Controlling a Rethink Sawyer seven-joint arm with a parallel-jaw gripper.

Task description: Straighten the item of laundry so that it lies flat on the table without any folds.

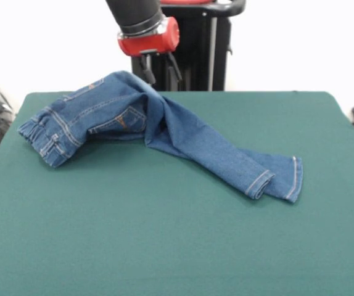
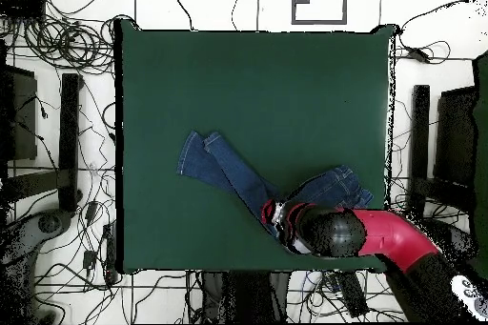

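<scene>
Hems (image 1: 274, 179) nearest; 1 pr jeans (image 1: 164, 126) w/ long axis diagonal, waist bunched at far left; jaws' state can't tell; 1 table (image 1: 164, 246).

A pair of blue denim jeans (image 1: 164, 132) lies on the large rectangular table topped with dark green cloth (image 1: 164, 246), seen from the front. The waist end sits bunched at the left rear, folded over itself, while both legs run side by side toward the right front, their hems ending near mid-table. Above the raised fold at the back hangs the red and black arm's gripper (image 1: 160, 69), close over the cloth.
</scene>
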